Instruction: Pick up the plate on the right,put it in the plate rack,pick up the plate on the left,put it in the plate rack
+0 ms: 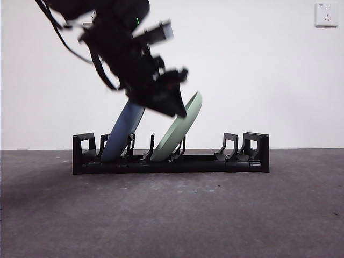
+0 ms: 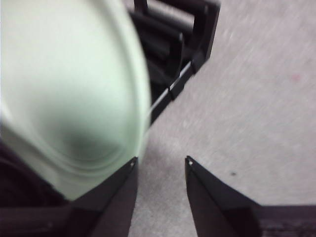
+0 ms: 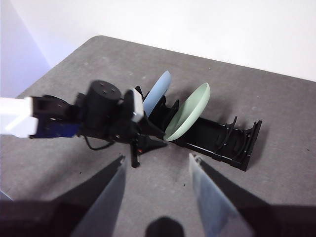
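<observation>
- Left gripper (image 2: pixel 160 163) fingers (image 2: pixel 118 190) spread apart, nothing between them; bare grey table (image 2: pixel 256 98) shows through the gap.
- Pale green plate (image 2: pixel 69 94) sits just beside one left finger, outside the gap; contact at the rim can't be confirmed.
- Front view: left gripper (image 1: pixel 171 102) hangs over the plate rack (image 1: pixel 171 161), close to the green plate's (image 1: pixel 180 131) upper rim.
- Green plate leans in a mid-rack slot; blue plate (image 1: pixel 122 133) leans in a slot just beside it, toward the rack's end nearer the left arm.
- Right gripper (image 3: pixel 157 160) fingers (image 3: pixel 106 197) also wide, holding nothing, well apart from the rack (image 3: pixel 217 143), high above the table (image 3: pixel 276 103).
- Both plates in the rack.
</observation>
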